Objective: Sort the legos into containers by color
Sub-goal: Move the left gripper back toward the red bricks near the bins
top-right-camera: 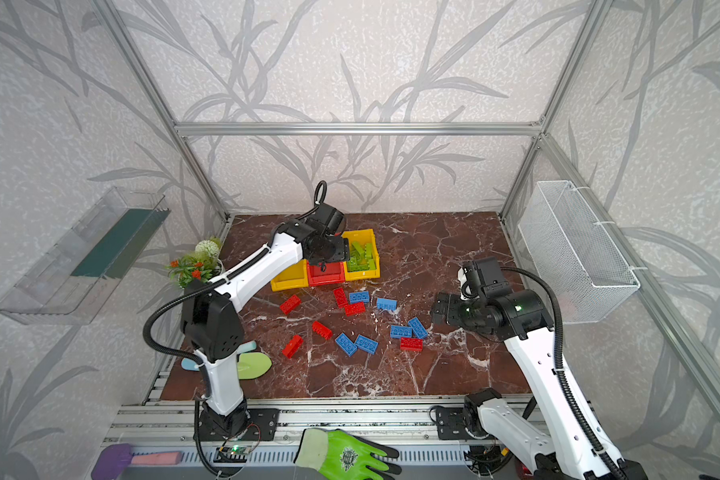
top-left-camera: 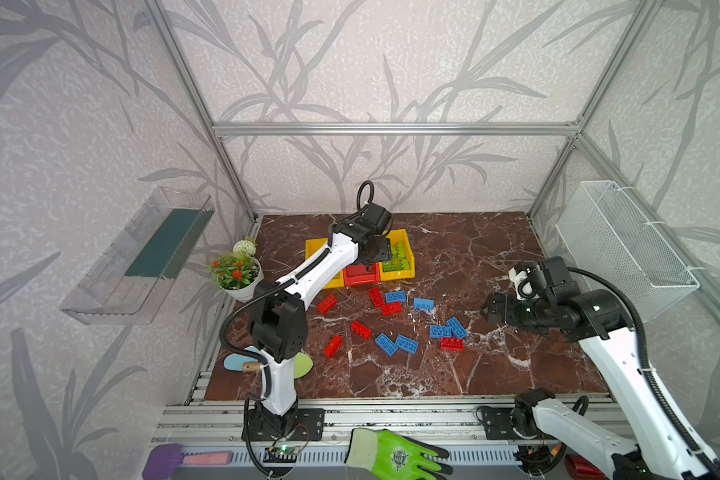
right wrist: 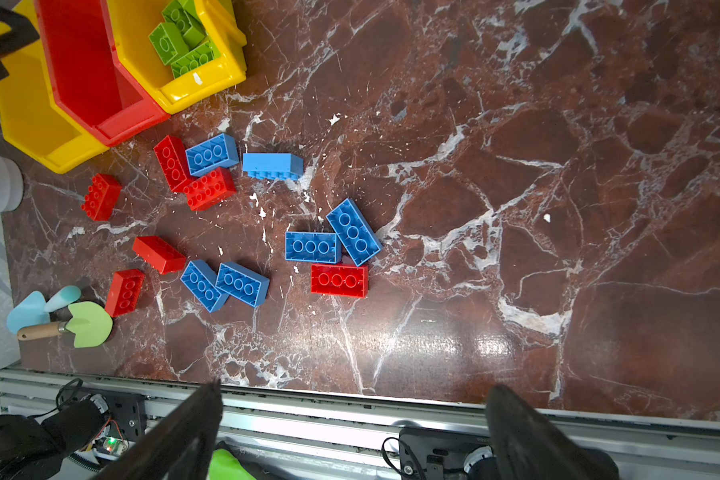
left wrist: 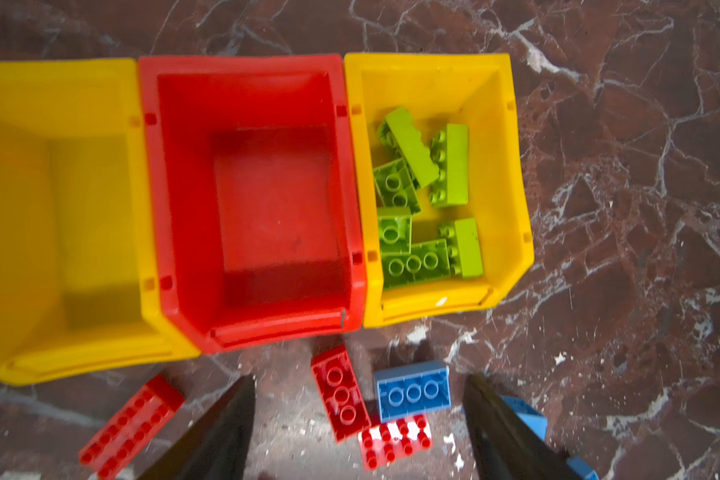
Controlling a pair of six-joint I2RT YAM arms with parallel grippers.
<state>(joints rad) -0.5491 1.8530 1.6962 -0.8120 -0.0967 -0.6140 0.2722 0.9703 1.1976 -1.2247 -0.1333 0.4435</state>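
left gripper (left wrist: 359, 379) hovering above red rectangular plastic bin (left wrist: 275, 328), fingers wide, empty — red studded plastic brick (left wrist: 341, 392) lying in front of bin, long axis pointing away from it — left gripper nearer

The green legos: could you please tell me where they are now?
In both top views the green legos sit inside the right-hand yellow bin of the row, next to the red bin.

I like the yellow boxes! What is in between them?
The red bin, empty, sits between the empty yellow bin and the yellow bin holding green bricks, touching both, as the left wrist view shows.
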